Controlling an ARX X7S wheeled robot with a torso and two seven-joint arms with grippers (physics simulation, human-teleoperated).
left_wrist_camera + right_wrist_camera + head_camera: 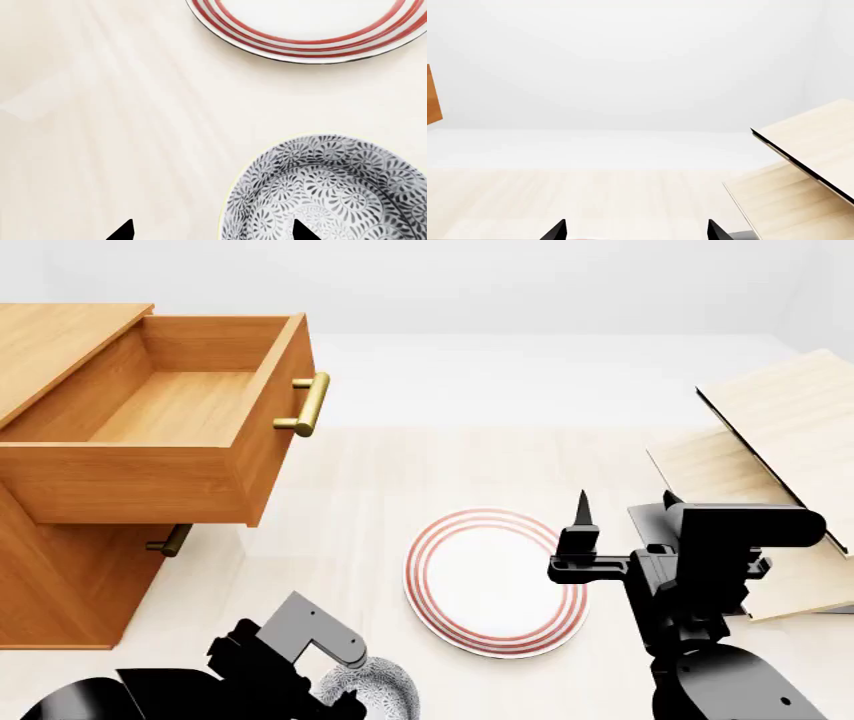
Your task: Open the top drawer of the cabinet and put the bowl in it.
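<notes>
**Drawer open, bowl not yet gripped: left arm lining up on the rim**

Nearest you: your left gripper (213, 231) is hanging over the bowl (327, 190) with its jaws spread wide. In the left wrist view one tip is sitting over the bowl's inside and the other over bare worktop (100, 125), so you're straddling the far-left rim. I can't tell whether either tip is touching it. In the head view the bowl (380, 690) is peeking out at the bottom edge, mostly hidden under the left arm.

Just beyond it the plate (497, 580) is lying flat, apart from the bowl but near.

Your right gripper (583, 515) is idling upright by the plate's right edge, jaws open, holding nothing; its wrist camera is seeing worktop and the shelf rack (807, 165).

Farthest left, the top drawer (160, 405) is standing pulled out of the cabinet (60, 590), box empty, handle (307, 405) facing right.

Risks, as I'm judging them:
- A thin rim pinch on a deep bowl may be tipping or slipping on lift if the jaws are closing off-centre.
- Pushing down before closing could be skidding the bowl into the plate.
- The drawer front is sitting high; carrying low would be clipping its edge or the handle.
- Releasing too high would be letting the bowl bounce or roll inside.
</notes>
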